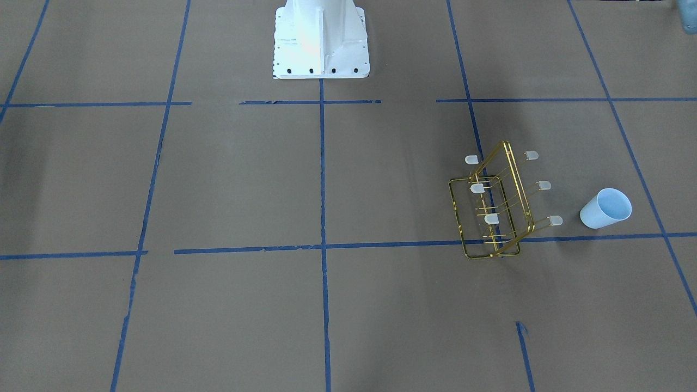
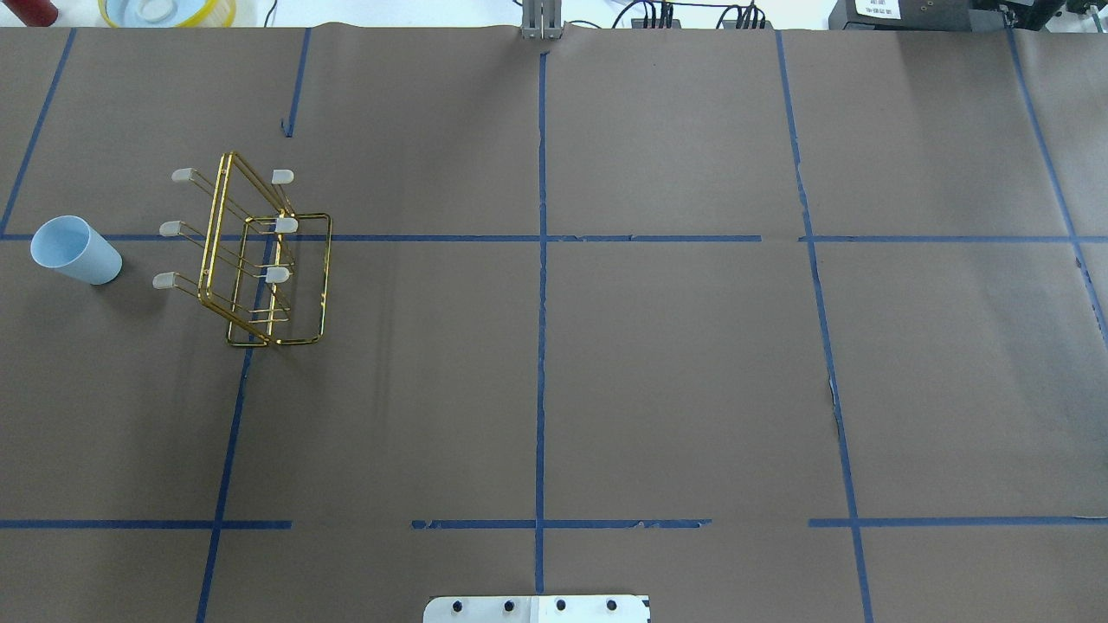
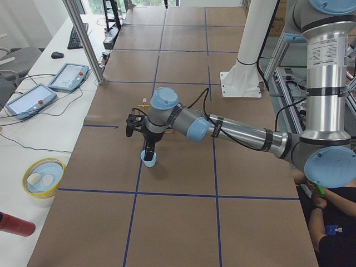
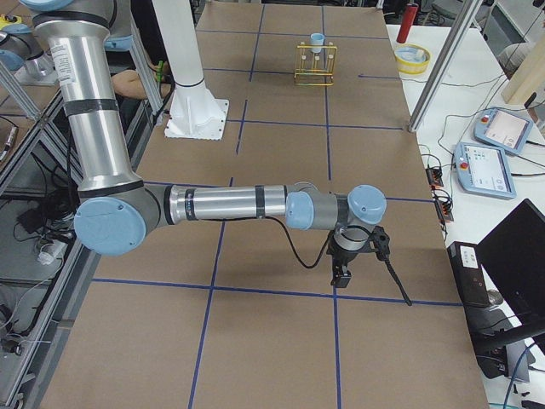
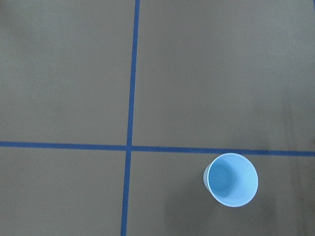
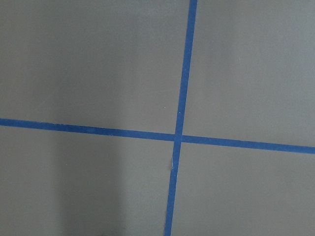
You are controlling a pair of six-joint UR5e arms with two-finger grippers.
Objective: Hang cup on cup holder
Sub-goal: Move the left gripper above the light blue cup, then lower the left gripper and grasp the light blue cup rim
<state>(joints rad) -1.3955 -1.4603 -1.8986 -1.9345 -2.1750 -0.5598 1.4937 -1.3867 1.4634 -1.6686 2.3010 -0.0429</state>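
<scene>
Seen from overhead and starting at the left, the cup [image 2: 76, 251] stands upright on the table [image 2: 692, 363], mouth up, to the left of the cup holder [image 2: 260, 260] and apart from it. It hangs on nothing. A strip of bare brown paper lies between them. The three capped prongs [image 2: 164, 280] on the holder's left side reach out toward the cup without touching it.

In the view from the table's left end, the left gripper [image 3: 148, 149] hangs straight over the cup with its fingers pointing down at the rim. That view does not show whether the fingers are apart or together. The arm's wrist also covers nearly all of the holder behind it. The left wrist camera looks down into the cup's round open mouth beside a crossing of blue tape [image 5: 130, 147].

The cup holder stands upright on its rectangular base over a tape crossing, and three more capped prongs point off its right side. Past the table's far edge, beyond the holder and to its left, sits a yellow bowl [image 2: 169, 10].

To the right of the holder runs the central tape line, and the white robot base [image 2: 537, 608] is at its near end.

Well to the right of the holder, at the table's other end, the right gripper [image 4: 340, 274] points down well above the paper. Its state cannot be told either.
</scene>
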